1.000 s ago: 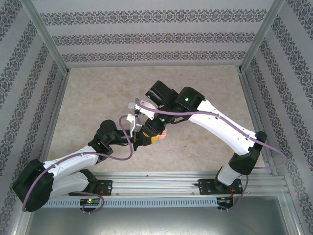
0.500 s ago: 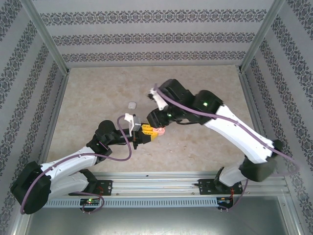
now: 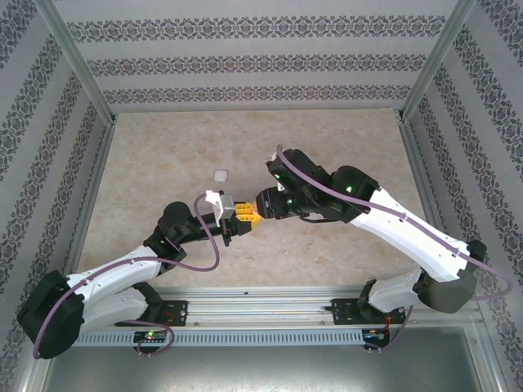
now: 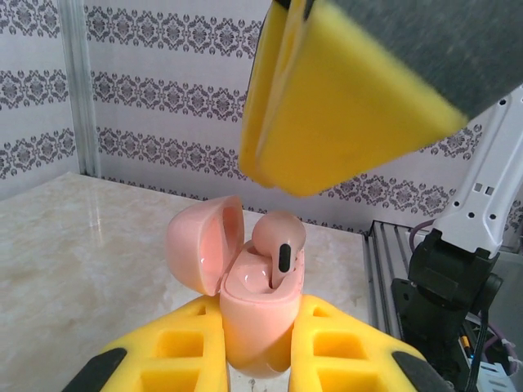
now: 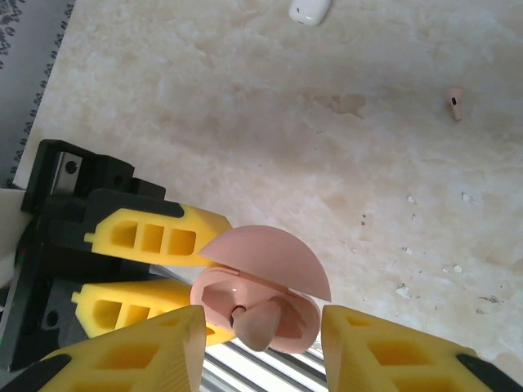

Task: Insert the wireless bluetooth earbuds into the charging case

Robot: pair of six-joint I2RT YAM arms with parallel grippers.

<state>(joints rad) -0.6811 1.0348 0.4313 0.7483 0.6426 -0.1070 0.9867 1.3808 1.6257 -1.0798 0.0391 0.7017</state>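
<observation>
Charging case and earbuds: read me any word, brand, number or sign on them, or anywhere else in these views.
No readable text anywhere.
The pink charging case, the seated earbud and the loose earbud bear no lettering; the dark oval on each earbud is a plain mark, not a character.
The wallpaper carries only ornament.

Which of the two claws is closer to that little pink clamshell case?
Left. The left end effector grips the open glossy pink plastic charging case between its yellow fingers. The right end effector hovers open close above it, not touching, over the pink earbud standing inside.
</observation>
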